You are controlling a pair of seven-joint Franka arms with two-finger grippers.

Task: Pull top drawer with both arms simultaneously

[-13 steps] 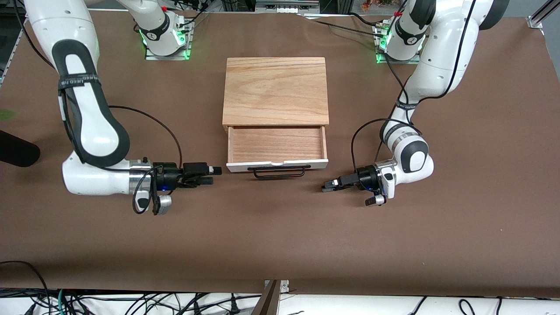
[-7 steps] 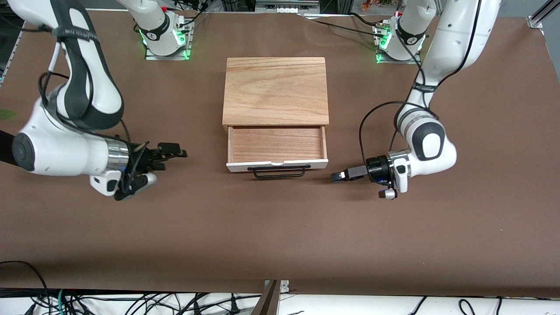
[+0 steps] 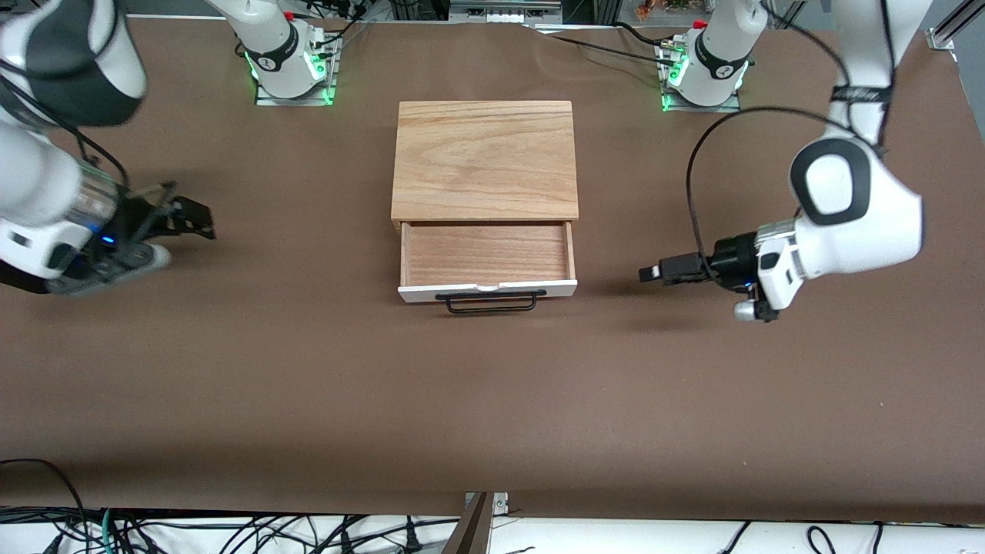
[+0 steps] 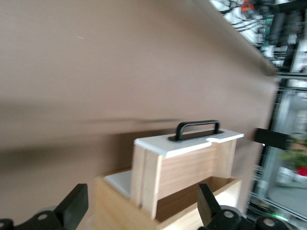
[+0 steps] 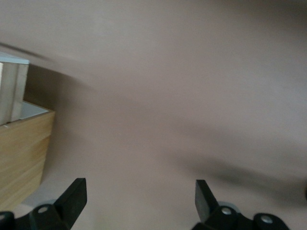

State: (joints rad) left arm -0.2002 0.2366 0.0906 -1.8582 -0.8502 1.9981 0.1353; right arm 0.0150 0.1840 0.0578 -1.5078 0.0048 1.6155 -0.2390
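A light oak cabinet casing with a grained flat top stands on the brown table midway between the two arm bases. Its shallow light-wood top drawer with a white front panel is pulled out toward the front camera, the bare wooden floor of the tray showing, and the wide thin black wire handle juts from the white panel. The left arm's black two-finger gripper hangs over the table toward the left arm's end, apart from the drawer, jaws spread wide and holding nothing; its wrist view shows the drawer's white front and handle between the spread fingers. The right arm's black two-finger gripper hangs over the table toward the right arm's end, well apart from the cabinet, likewise spread wide and empty.
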